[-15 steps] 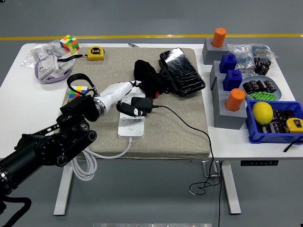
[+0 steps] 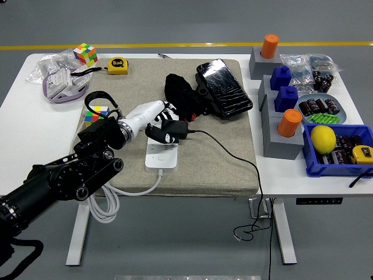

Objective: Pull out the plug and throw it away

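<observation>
Plug (image 2: 173,129) gripped by my left robot hand (image 2: 156,118), seemingly not yet out of power strip (image 2: 161,157); pull & toss remain.

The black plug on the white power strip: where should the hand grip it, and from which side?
Grip the black plug by its blocky body, fingers on its two long sides, not by the cable trailing off to the right. Come from the left, where the left hand already sits, then pull up off the power strip, since it probably seats downward into the strip.

text: none legible | labels: none legible | numbers: none
</observation>
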